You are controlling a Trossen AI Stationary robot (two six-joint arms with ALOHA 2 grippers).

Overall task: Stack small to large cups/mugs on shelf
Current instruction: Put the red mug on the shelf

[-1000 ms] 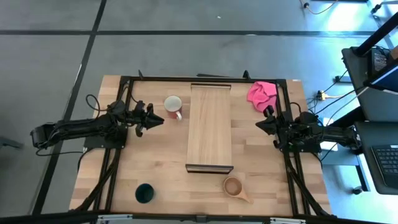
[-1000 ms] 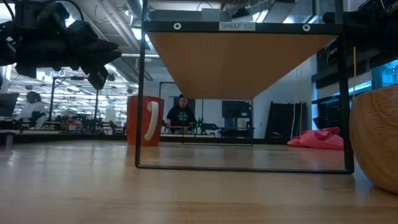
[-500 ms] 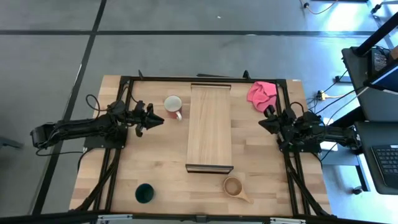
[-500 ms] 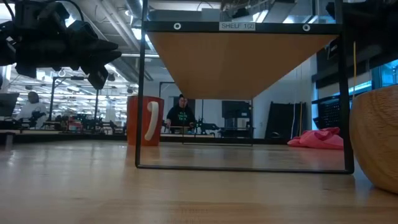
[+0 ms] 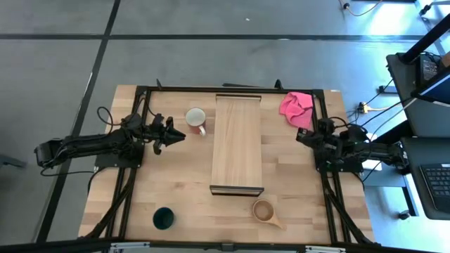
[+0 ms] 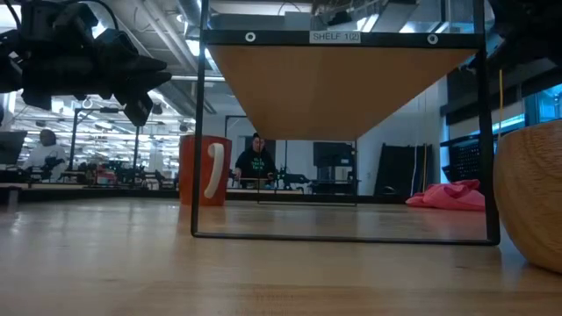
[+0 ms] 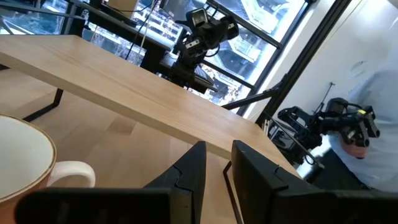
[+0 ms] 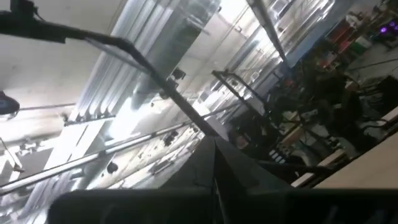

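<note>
The red-orange mug (image 5: 195, 119) (image 6: 205, 169) stands upright on the table left of the shelf (image 5: 237, 144), a long light-wood board raised on a black frame (image 6: 338, 83). The dark green cup (image 5: 164, 218) stands near the front left. The tan wooden cup (image 5: 265, 210) (image 6: 531, 193) stands near the front, just right of the shelf's dark end. My left gripper (image 5: 184, 133) (image 7: 217, 155) hovers just near of the mug (image 7: 25, 155), pointing at the shelf, its fingers a narrow gap apart and touching nothing. My right gripper (image 5: 299, 137) (image 8: 214, 149) is shut at the right edge.
A pink cloth (image 5: 297, 107) (image 6: 448, 195) lies crumpled at the far right corner, just beyond my right gripper. Black frame rails (image 5: 140, 161) run along both table sides. Bare tabletop lies between the shelf and each arm. A person (image 6: 255, 158) sits in the room behind.
My right gripper has drawn back a little toward the table's right edge. My left arm and all cups have kept still.
</note>
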